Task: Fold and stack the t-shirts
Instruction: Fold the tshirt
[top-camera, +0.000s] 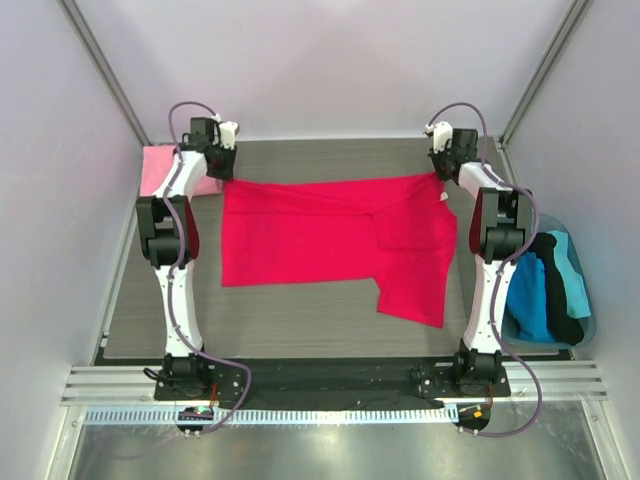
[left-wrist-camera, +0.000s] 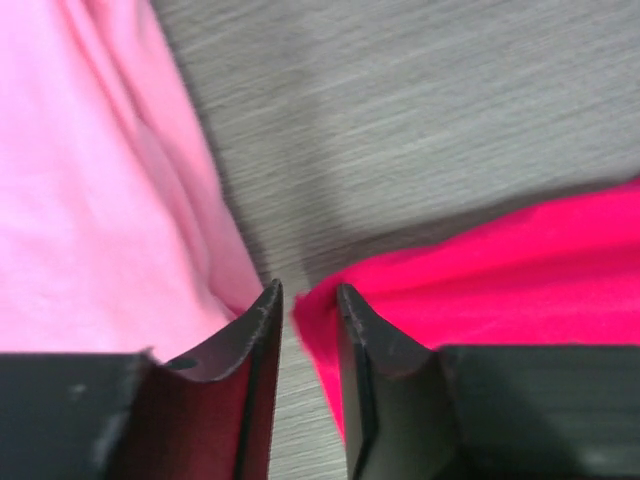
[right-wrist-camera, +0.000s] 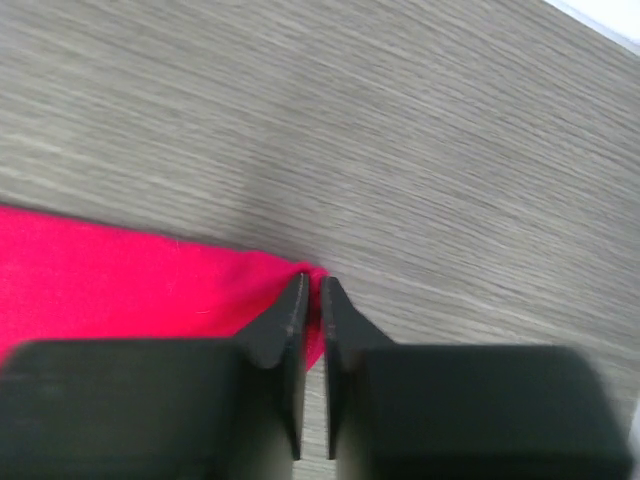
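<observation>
Folding step: the left pincer (left-wrist-camera: 305, 300) has opened at a far corner of the red shirt (top-camera: 320, 240) and the right pincer still clamps the other; next, let go of that one too.

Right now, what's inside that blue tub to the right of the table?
The blue tub holds crumpled clothes: a black garment draped over light blue ones. How many pieces there are, and anything lying beneath them, cannot be seen; the right arm also covers the tub's left edge.

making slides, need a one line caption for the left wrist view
Left gripper, fingers slightly apart, at a corner of the red t-shirt, with the pink t-shirt beside it on the grey table.
</observation>
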